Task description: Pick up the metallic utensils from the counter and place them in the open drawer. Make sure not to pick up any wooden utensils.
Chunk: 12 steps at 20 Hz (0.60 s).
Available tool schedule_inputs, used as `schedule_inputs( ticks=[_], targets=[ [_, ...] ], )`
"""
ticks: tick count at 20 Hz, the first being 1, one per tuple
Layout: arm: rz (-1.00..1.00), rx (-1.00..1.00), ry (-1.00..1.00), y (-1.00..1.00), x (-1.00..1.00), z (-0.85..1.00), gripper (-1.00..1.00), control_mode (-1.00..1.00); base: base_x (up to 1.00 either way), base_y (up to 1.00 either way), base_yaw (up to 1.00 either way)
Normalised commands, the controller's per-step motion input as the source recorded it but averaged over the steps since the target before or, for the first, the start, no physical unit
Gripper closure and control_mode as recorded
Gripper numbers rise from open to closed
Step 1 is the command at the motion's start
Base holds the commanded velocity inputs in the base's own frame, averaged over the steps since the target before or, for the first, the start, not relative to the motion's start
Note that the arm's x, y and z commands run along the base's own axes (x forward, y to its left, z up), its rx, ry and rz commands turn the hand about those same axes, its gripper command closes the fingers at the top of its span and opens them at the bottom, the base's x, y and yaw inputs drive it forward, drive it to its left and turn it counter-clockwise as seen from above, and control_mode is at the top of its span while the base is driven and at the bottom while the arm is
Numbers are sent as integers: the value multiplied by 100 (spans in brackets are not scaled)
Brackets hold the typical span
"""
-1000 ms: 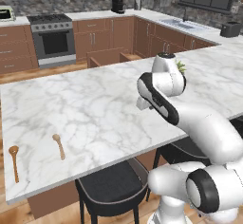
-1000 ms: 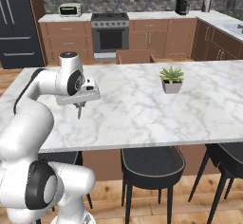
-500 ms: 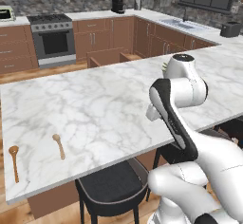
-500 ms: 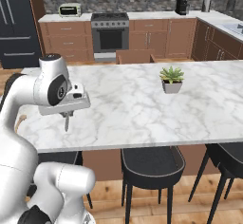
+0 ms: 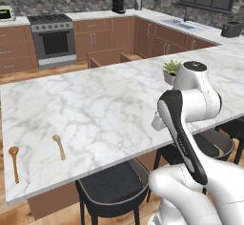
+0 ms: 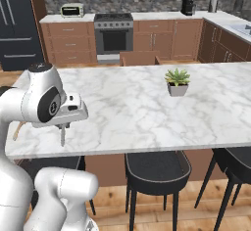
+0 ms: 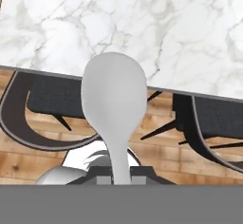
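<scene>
Swung since a second ago from over the counter top to beyond its near edge; whole arm drawn back toward the base, base cameras unchanged. Gripper (image 6: 62,128) now just off the near edge of the counter (image 6: 147,112), near its left end as seen from the right base view, pointing down. Jaws pinched narrow on the handle of the grey metal spoon (image 7: 114,102); bowl sticking out ahead of the fingers, seen in the hand view over the counter's near edge with black stools (image 7: 52,99) and wood floor below. Spoon hanging under the hand in the right base view (image 6: 62,137), clear of the marble. Two wooden spoons (image 5: 59,146) lying apart on the marble near the near left corner, the second (image 5: 14,162) closer to the left edge, both untouched. Small potted plant (image 6: 177,81) upright toward the far right part of the counter. Open drawer (image 6: 139,58) past the far edge, among the brown cabinets beside the stove (image 6: 114,38).
</scene>
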Motion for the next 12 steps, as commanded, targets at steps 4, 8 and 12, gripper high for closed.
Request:
schedule_inputs(
  ticks=[4, 8, 12],
  targets=[
    [-4, 0, 4, 0, 2, 2, 100, -100, 0, 0, 0],
    [0, 0, 0, 0, 0, 0, 100, -100, 0, 0, 0],
    [0, 0, 0, 0, 0, 0, 100, -100, 0, 0, 0]
  ],
)
